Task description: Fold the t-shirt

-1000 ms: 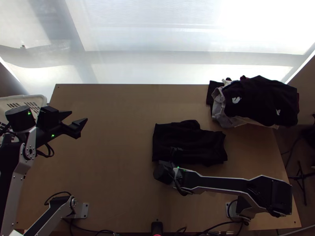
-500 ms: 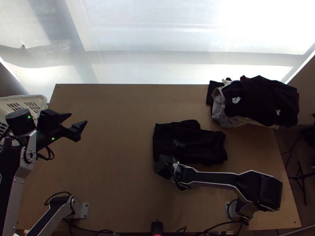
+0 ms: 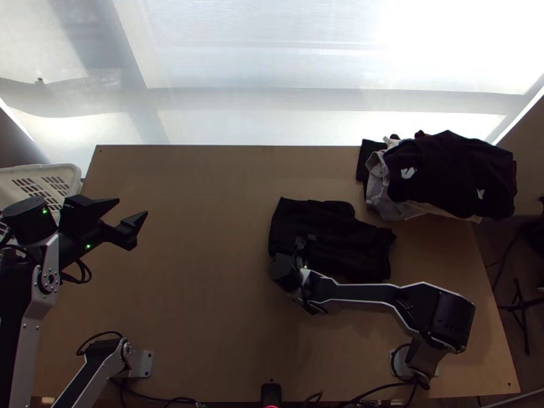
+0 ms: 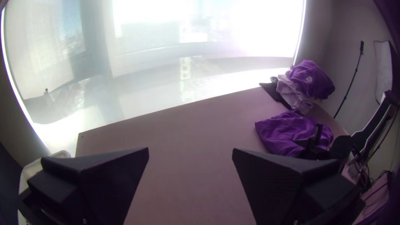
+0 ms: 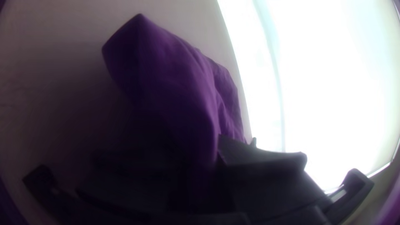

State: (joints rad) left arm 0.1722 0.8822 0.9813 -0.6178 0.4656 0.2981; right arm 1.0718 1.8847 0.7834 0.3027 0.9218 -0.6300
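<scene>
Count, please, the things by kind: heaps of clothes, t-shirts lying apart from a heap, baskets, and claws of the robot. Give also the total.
Clothes heap: 1 (its pieces cannot be counted surely)
T-shirt lying apart: 1
Basket: 1
Claws: 2 (left claw, right claw)
Total: 5

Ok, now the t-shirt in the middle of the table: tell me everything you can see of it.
The t-shirt is plain, dark, soft-looking cloth, gathered into a compact, roughly rectangular bundle with creases and uneven edges; I cannot count its layers or pick out sleeves or collar. It lies on the table, right of the middle, apart from the clothes pile at the far right. The right gripper pinches it towards its left side, where the cloth runs in between the fingers.
</scene>
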